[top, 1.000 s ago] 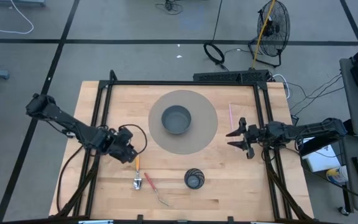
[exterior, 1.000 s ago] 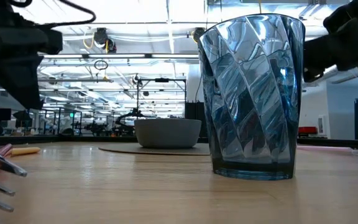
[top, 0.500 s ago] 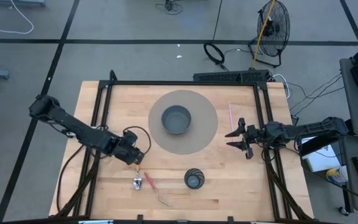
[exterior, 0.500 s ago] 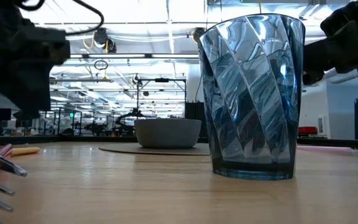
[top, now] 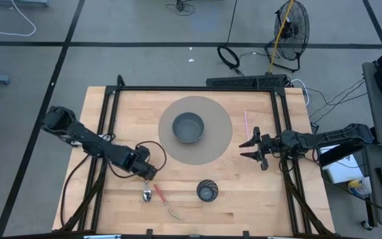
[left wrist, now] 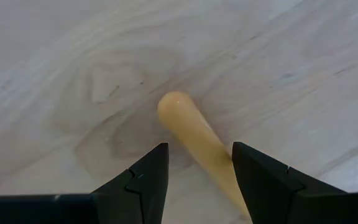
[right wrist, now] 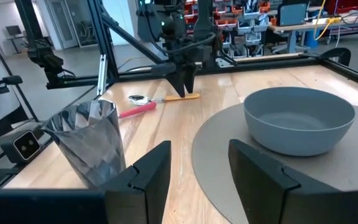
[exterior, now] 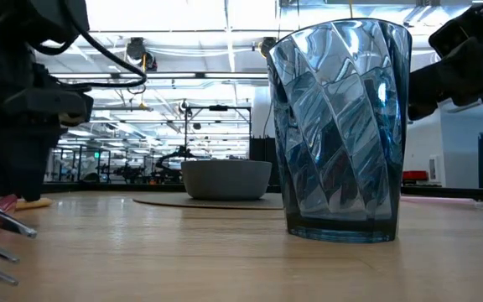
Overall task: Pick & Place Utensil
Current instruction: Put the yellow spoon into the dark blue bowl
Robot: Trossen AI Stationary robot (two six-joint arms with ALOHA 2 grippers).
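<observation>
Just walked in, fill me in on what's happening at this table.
The left tool is down over the spoon, fingers open on either side of its yellow handle, not closed on it. The right tool waits open off the mat's right edge. The bowl sits on the mat, the glass nearer the front edge.

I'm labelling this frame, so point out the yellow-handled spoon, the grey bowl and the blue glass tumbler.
Yellow-handled spoon (left wrist: pixel 194 138), left wrist view, on the rounded handle between the fingers.
Grey bowl (top: pixel 188 127), high view, on its inside bottom.
Blue glass tumbler (exterior: pixel 340 126), low view, on the middle of its ribbed wall.
</observation>
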